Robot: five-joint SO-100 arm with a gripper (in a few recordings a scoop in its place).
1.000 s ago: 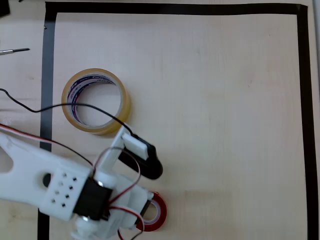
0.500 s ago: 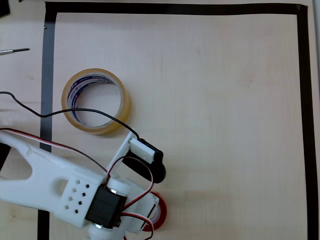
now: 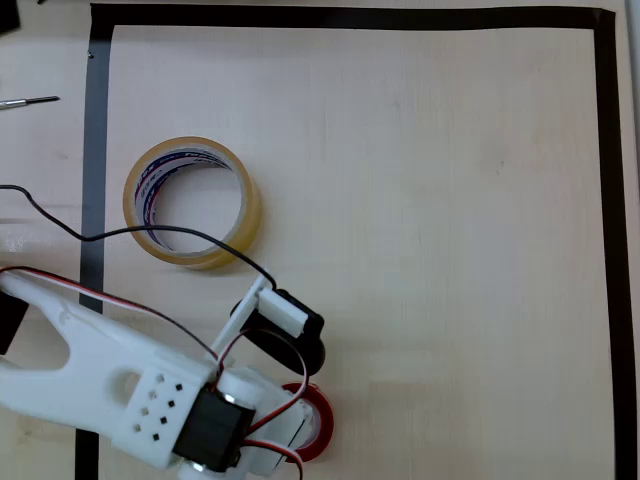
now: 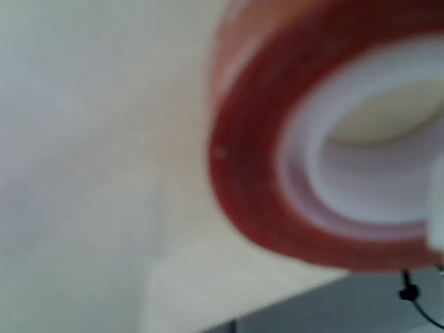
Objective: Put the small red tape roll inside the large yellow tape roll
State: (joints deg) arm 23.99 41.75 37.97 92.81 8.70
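The small glossy red tape roll with a white inner core [image 3: 318, 424] lies flat on the pale wooden table [image 3: 430, 200] near the bottom edge of the overhead view, partly covered by the white printed arm's gripper [image 3: 292, 425], which sits directly over its left side. That placement suits a grasp on the ring's wall, one finger likely inside the hole and one outside, though the jaws are part open, not yet closed on the roll. The wrist view backs up the closeness: the red roll [image 4: 326, 159] looms large and blurred, its white core facing the camera.

The large translucent yellowish tape roll with a printed white core [image 3: 192, 202] also lies flat, up and to the left, well apart from the red one, its wide hole facing upward and so ready to receive a smaller ring from above. A black cable [image 3: 150, 233] crosses its lower rim. The black tape border [image 3: 350, 17] frames the workspace
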